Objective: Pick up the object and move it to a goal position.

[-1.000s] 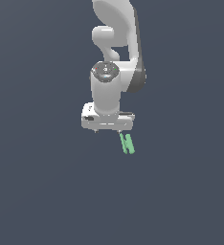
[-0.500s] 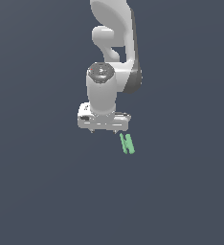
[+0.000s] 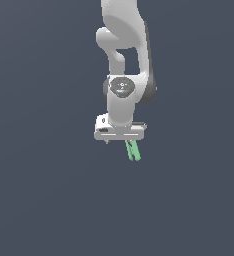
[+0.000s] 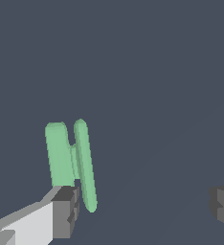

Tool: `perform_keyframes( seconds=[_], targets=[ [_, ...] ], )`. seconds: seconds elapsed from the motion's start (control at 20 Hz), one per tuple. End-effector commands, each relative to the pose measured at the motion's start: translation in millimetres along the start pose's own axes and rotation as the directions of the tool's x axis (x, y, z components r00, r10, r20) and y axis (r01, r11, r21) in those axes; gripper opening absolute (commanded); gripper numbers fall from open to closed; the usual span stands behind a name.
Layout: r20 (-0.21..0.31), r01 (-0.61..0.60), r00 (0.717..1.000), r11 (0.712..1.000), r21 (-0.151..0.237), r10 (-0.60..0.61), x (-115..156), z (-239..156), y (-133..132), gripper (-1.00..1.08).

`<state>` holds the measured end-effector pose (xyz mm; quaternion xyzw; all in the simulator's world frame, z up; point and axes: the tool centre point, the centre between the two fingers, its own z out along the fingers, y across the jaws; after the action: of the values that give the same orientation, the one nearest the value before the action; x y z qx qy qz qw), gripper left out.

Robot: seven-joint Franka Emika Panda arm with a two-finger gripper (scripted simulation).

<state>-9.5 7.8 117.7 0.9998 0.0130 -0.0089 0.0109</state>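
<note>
No readable text, labels, numbers or signs anywhere

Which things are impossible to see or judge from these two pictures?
- Exterior view: the claw hides the green piece's top end; the fingertips are too small.
- Wrist view: one finger covers the piece's near end, so contact is unclear.
- No goal marker appears in either view.

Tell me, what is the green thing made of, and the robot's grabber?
The green piece looks like smooth, matte plastic: one flat colour, rounded ends, no shine or grain. Being a simulator's render, that is only a guess. The gripper looks like white painted casing with dark grey, blocky fingertips, perhaps rubber pads.
</note>
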Motion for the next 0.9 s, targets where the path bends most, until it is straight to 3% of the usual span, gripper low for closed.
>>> perform_keyframes(
  seconds=[0.0, 0.4, 0.85],
  targets=[
    [-0.005, 0.036, 0.999, 0.999, 0.005, -0.036, -2, 15, -21, 1.0],
    [-0.019, 0.112, 0.994, 0.994, 0.017, -0.111, -9, 47, -66, 1.0],
    [-0.019, 0.119, 0.993, 0.993, 0.019, -0.119, -11, 56, -70, 1.0]
  ],
)
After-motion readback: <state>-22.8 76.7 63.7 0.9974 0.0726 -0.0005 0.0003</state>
